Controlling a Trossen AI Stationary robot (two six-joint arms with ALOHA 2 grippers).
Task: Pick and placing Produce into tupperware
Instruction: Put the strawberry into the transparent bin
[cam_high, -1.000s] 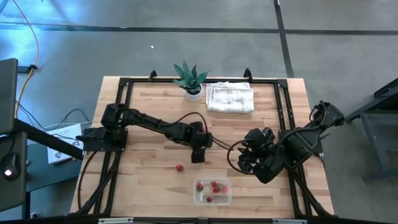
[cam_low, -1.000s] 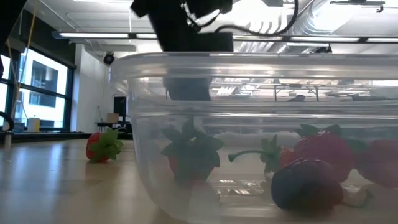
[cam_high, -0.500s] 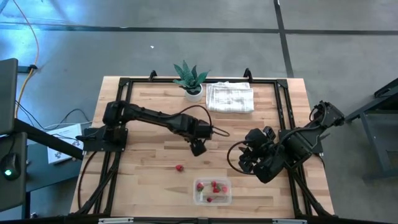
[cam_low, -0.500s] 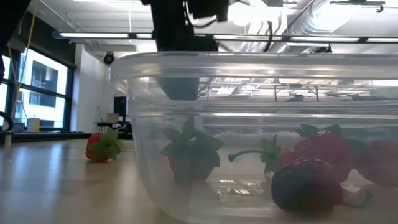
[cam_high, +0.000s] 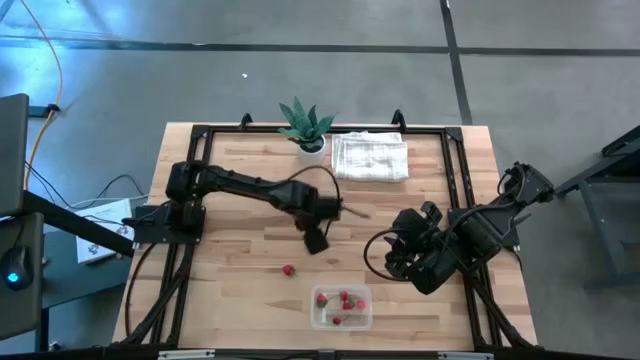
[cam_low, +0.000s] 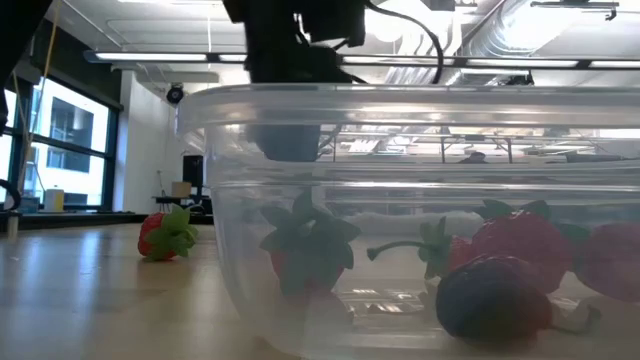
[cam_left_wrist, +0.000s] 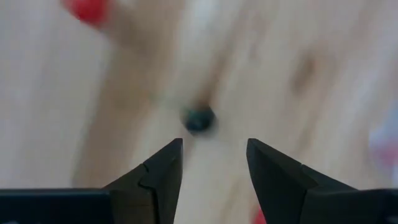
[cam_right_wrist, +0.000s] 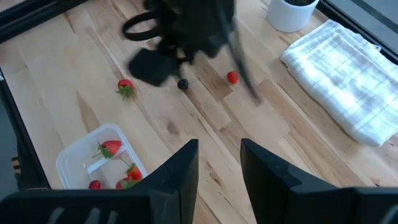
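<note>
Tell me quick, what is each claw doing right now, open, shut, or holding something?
Left gripper: open, empty, above a small dark berry on the table.
Right gripper: open, empty, waiting off to the table's right side.

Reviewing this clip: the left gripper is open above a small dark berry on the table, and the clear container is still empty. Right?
Not quite. The container is not empty: the low view shows strawberries and a dark berry inside it. The rest holds: in the left wrist view the left gripper is open over the small dark berry on the table.

glossy clear plastic tupperware (cam_low: 420, 200), wooden table (cam_high: 240, 290)
</note>
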